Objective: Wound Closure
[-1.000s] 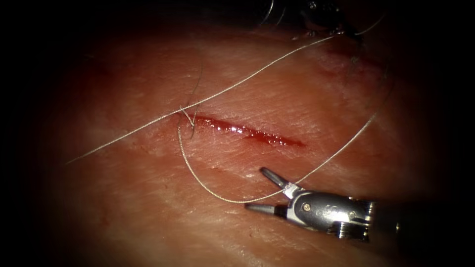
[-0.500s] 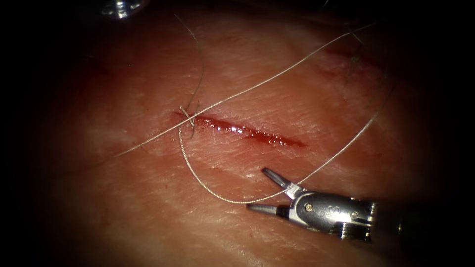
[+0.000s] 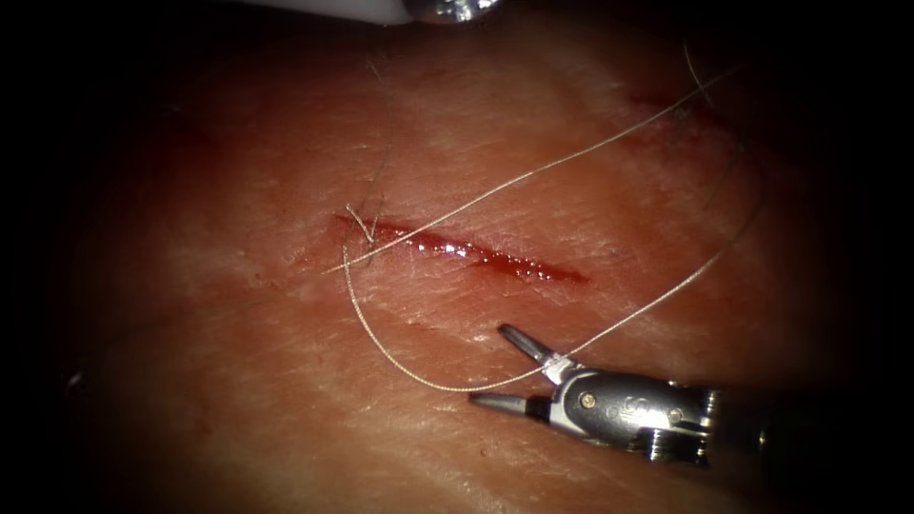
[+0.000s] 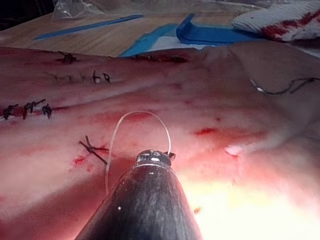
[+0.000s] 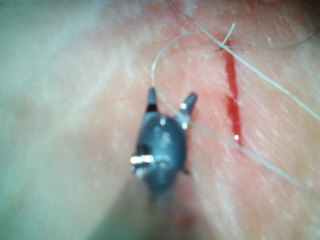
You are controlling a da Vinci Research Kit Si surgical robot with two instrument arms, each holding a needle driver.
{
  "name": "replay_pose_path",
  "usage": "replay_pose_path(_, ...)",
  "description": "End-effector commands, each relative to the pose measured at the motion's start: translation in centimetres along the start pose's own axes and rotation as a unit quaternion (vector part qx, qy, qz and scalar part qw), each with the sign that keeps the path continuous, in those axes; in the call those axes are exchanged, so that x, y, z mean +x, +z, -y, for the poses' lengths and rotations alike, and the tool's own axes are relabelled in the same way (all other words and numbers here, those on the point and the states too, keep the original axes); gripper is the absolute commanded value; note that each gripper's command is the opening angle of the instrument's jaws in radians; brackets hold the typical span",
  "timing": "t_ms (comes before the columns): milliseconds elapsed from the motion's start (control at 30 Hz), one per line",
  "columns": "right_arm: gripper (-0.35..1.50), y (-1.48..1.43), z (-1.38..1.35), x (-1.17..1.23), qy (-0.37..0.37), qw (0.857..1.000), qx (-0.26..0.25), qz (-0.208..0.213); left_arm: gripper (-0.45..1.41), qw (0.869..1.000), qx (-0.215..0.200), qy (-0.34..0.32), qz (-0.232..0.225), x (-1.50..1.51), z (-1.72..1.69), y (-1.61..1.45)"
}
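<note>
My right tool (image 3: 503, 368) sits below the cut (image 3: 457, 249), jaws wide, holding nothing — thread (image 3: 400, 362) loops across them from the knot (image 3: 360, 225) at the cut's left end. Left tool (image 3: 447, 8) is above the cut; grip unreadable. Needle unseen — best keep the loop slack.

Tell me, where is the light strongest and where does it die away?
Endoscope view: light pools on the tissue around the cut and falls to black at the edges. Glints sit on the red fluid and on the right end effector, open and empty, thread across it. Left wrist view: glare floods the tissue beside the left end effector.
</note>
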Motion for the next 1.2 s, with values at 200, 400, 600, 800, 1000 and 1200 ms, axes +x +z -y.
replay_pose_path(200,1.3,0.12,0.08,-0.05,0.0,1.0,0.003,0.0,1.28,0.999,0.02,-0.041,-0.001,-0.02,-0.11,-0.68)
replay_pose_path(400,1.3,0.15,0.11,-0.05,-0.001,1.0,0.006,0.0,1.35,0.999,0.028,-0.037,0.009,-0.26,-0.47,-1.76)
replay_pose_path(600,1.3,0.15,0.1,-0.05,-0.001,1.0,0.006,0.0,1.31,0.999,0.032,-0.029,0.028,-0.72,-0.98,-2.74)
replay_pose_path(800,1.3,0.15,0.11,-0.04,-0.001,1.0,0.006,0.0,1.3,0.998,0.032,-0.024,0.043,-1.14,-1.48,-3.43)
replay_pose_path(1000,1.3,0.12,0.15,-0.02,-0.001,1.0,0.01,0.0,1.28,0.998,0.042,-0.023,0.047,-1.33,-1.69,-3.77)
replay_pose_path(1200,1.3,0.01,0.21,0.05,-0.001,1.0,0.02,0.001,1.23,0.997,0.062,-0.023,0.041,-1.43,-1.72,-3.84)
